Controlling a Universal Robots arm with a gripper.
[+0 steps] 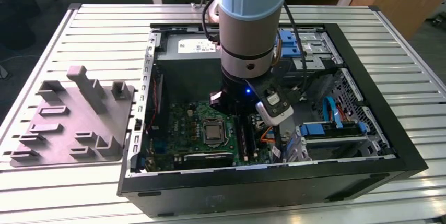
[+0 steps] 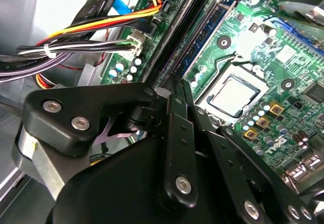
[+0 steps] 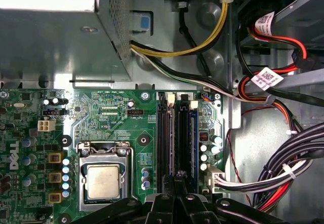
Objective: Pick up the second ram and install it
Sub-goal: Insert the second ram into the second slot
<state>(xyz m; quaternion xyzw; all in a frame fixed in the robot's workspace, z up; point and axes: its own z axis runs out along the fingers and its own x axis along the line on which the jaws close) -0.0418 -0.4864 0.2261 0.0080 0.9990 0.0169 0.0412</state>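
In the first wrist view the second ram [image 3: 175, 138] shows edge-on as a thin dark stick lying along one of the black memory slots on the green motherboard [image 3: 111, 112]. My gripper [image 3: 175, 179] stands at the stick's near end, its black fingers shut on it. Whether the stick sits fully down in the slot I cannot tell. One slot over stands another stick with a bluish face [image 3: 193, 138]. In the second wrist view my gripper [image 2: 176, 84] points along the same slots, beside the bluish stick [image 2: 212, 26]. In the exterior view the arm's wrist [image 1: 244, 62] reaches down into the open case.
The processor socket [image 3: 104, 181] lies beside the slots. The grey power supply [image 3: 50, 41] stands past the board's far end. Cable bundles [image 3: 283, 173] crowd the other side of the slots. A grey parts tray [image 1: 70, 125] sits on the slatted table at the exterior view's left.
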